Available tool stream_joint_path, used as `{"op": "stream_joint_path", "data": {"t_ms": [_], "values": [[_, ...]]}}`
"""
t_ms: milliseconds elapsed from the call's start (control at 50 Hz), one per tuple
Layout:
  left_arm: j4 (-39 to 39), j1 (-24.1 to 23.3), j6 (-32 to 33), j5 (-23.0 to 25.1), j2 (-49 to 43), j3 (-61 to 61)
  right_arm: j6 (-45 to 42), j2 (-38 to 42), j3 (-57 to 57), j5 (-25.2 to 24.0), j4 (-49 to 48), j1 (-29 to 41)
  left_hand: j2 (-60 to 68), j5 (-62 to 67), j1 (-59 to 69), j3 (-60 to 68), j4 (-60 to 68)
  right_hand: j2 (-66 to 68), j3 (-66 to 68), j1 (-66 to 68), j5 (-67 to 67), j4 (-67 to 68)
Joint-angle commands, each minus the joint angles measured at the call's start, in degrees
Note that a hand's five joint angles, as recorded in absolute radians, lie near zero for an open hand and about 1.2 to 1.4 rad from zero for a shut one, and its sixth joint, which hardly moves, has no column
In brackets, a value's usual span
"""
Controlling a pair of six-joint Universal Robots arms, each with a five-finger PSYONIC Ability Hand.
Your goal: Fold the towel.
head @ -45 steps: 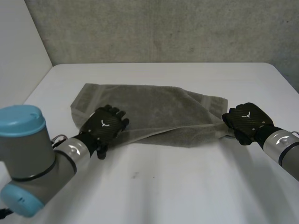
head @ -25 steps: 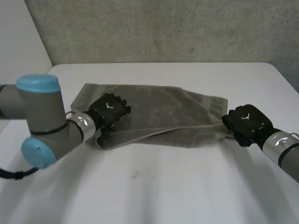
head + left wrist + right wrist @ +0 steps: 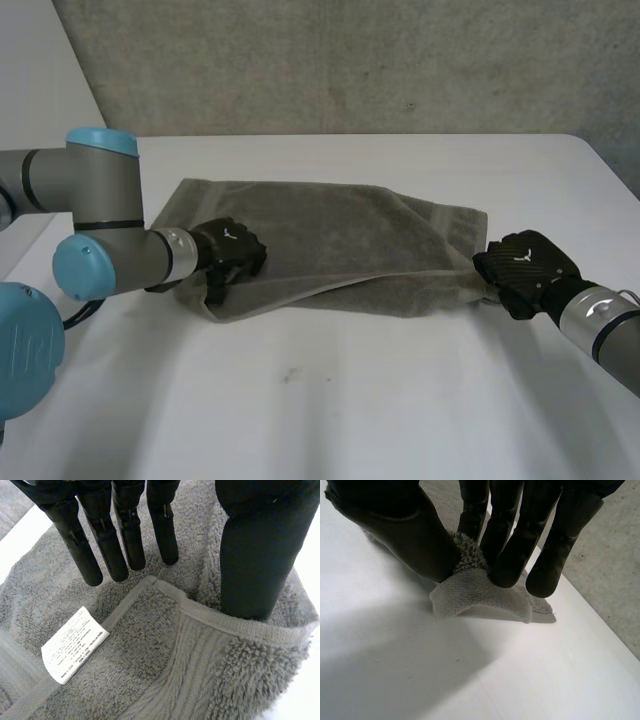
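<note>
Plainly the towel (image 3: 340, 240) is soft, light terry, limp and grippy rather than slippery, and it lies across the middle of the table (image 3: 400, 400) with its near edge doubled over. I judge the hemmed corners the surest holds, since anything left unheld will sag. The right hand (image 3: 525, 265) pinches the right near corner between thumb and fingers, while the left hand (image 3: 232, 250) at the left near corner rests straight fingers (image 3: 125, 535) on the cloth, thumb behind the hem — seemingly clamping nothing.
</note>
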Motion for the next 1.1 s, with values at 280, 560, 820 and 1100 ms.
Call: {"op": "stream_joint_path", "data": {"t_ms": [280,560,820,1100], "values": [[0.3,3.0,-0.4,-0.5,0.7,-0.7,-0.1,1.3,-0.4,0.1,0.0,0.1,13.4,13.5,13.3,13.4,13.4,4.1,4.2,4.0,3.8,2.9],[0.2,5.2,-0.7,-1.2,2.3,-1.7,-0.1,1.3,-0.4,0.1,-0.1,0.1,33.3,33.5,33.3,33.4,33.4,4.1,4.2,4.0,3.8,2.9],[3.3,8.2,-5.5,-5.0,13.2,-16.8,-0.2,1.3,-0.5,0.1,-0.1,0.1,41.3,41.4,41.3,41.3,41.4,4.1,4.2,4.0,3.8,2.9],[14.2,8.8,-9.8,-1.1,24.6,-32.4,-0.5,1.3,-0.4,0.1,0.0,0.5,-2.3,-2.1,-2.3,-2.2,-2.2,4.1,4.2,4.0,3.8,2.9]]}}
